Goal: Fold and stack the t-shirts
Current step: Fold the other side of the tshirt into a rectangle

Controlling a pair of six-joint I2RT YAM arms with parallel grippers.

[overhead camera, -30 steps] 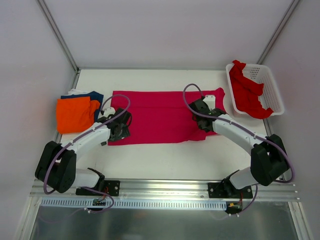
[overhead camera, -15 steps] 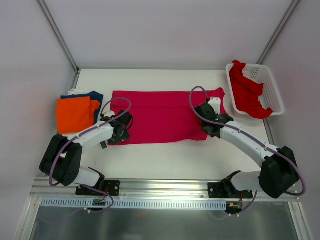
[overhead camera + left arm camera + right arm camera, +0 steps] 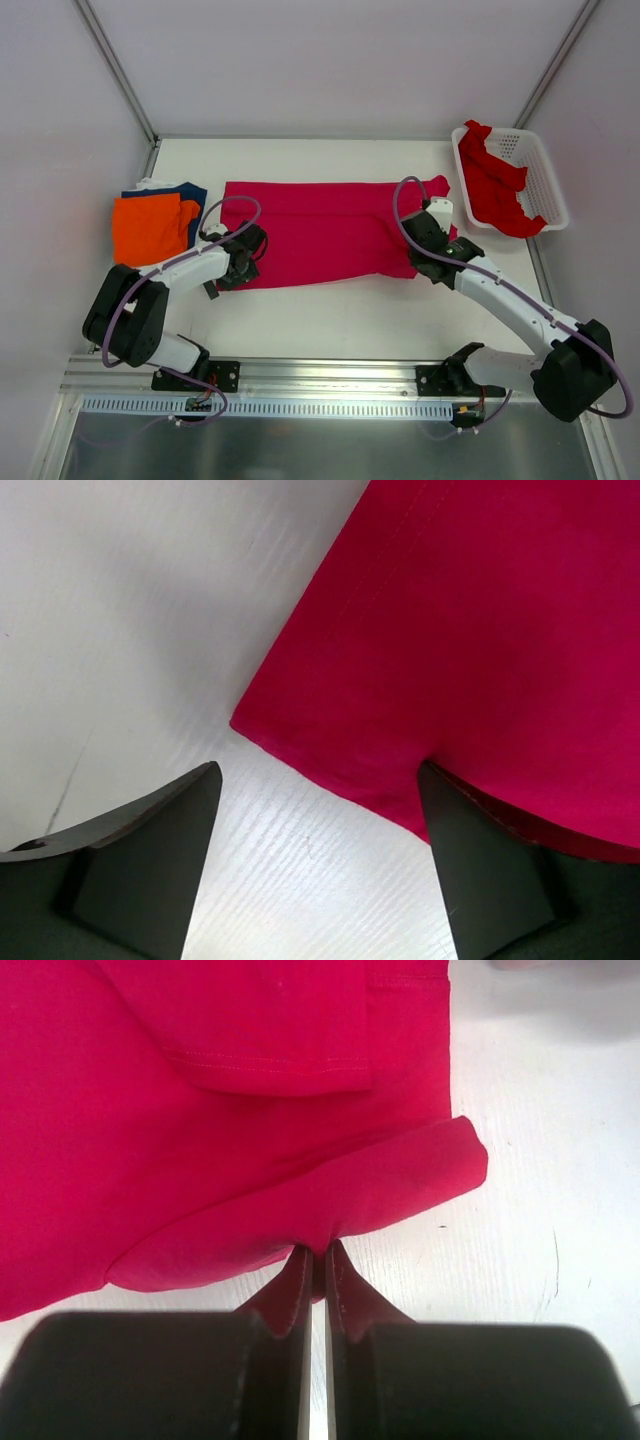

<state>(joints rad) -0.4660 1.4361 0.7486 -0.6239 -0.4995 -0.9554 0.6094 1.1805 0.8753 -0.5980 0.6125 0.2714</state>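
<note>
The right gripper is pinched tight on a raised near-hem fold of the soft, limp crimson-pink cloth t-shirt (hems give the surest hold). The left gripper, wrist low, gapes wide astride its corner. Beyond both, the cloth lies flat on the white worktop.

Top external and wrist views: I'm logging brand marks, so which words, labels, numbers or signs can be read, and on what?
None. The spread magenta cloth t-shirt, the folded orange t-shirt, the red t-shirt and the white plastic lattice basket show no print, tag or number in any view.
</note>
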